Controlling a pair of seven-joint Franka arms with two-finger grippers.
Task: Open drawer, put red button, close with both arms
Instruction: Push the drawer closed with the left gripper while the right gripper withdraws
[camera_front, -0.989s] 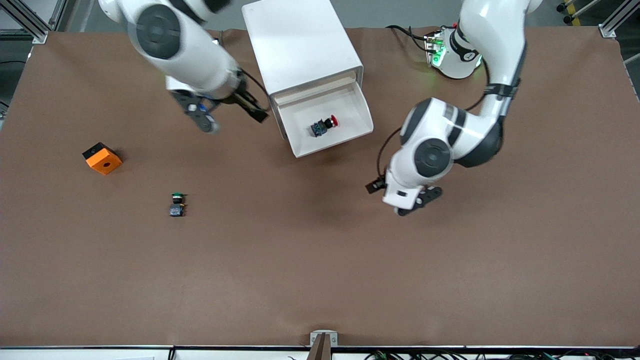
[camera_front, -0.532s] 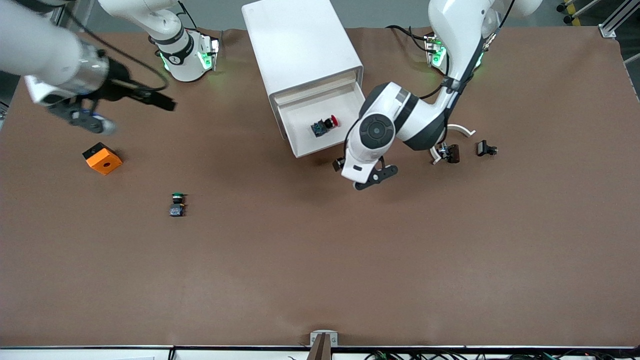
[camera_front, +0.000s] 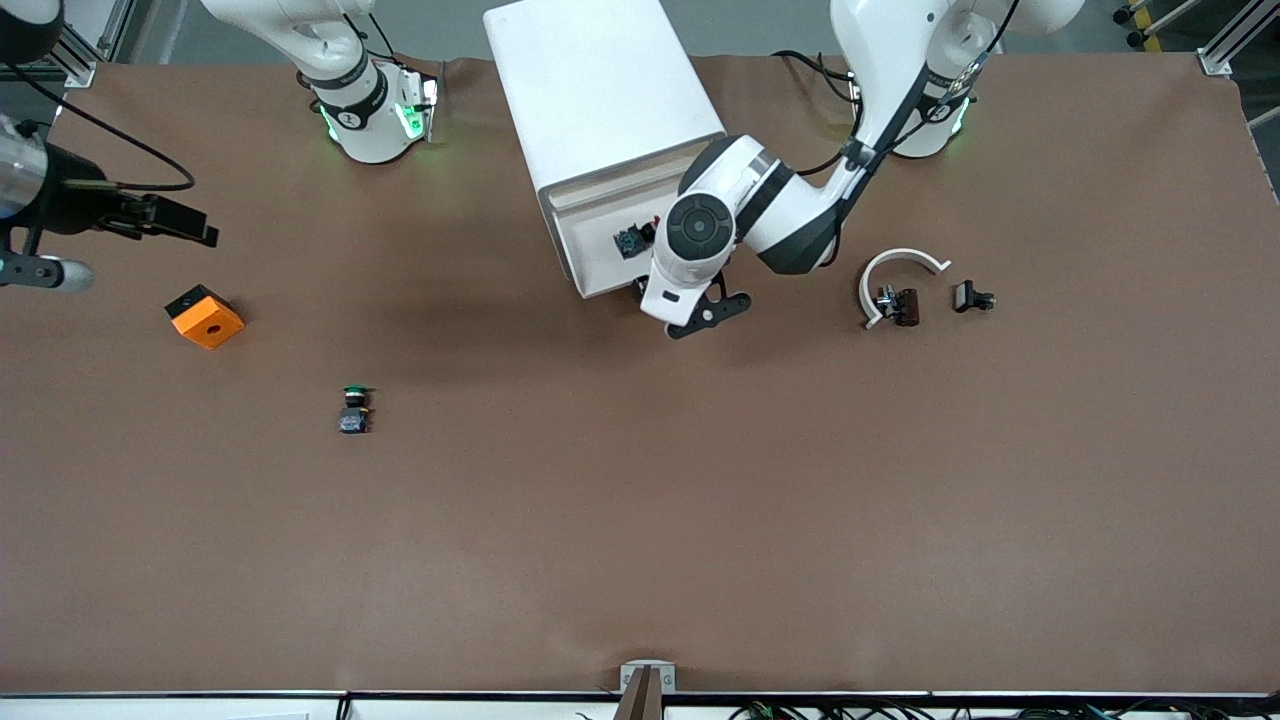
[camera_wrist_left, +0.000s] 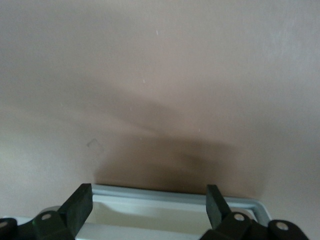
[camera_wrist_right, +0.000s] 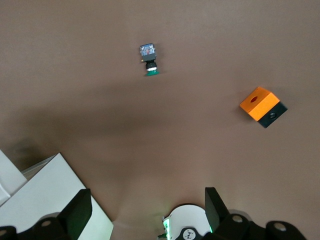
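The white cabinet (camera_front: 600, 90) has its drawer (camera_front: 590, 265) part open. The red button (camera_front: 629, 241) lies in the drawer; its bluish base shows and the left arm hides most of its cap. My left gripper (camera_front: 712, 311) is open at the drawer's front edge. In the left wrist view its fingers (camera_wrist_left: 80, 202) stand wide apart and the drawer's front rim (camera_wrist_left: 165, 194) runs between them, with the left gripper (camera_wrist_left: 148, 200) empty. My right gripper (camera_front: 48, 272) is open and empty, high over the right arm's end of the table, and also shows in the right wrist view (camera_wrist_right: 147, 207).
A green-capped button (camera_front: 353, 408) and an orange box (camera_front: 204, 316) lie toward the right arm's end; both show in the right wrist view, the button (camera_wrist_right: 149, 60) and the box (camera_wrist_right: 262, 106). A white curved piece (camera_front: 895, 262) and a black clip (camera_front: 970, 296) lie toward the left arm's end.
My left arm has swung in to the drawer's front edge, and the drawer has slid in a little. My right arm has pulled away toward its own end of the table.
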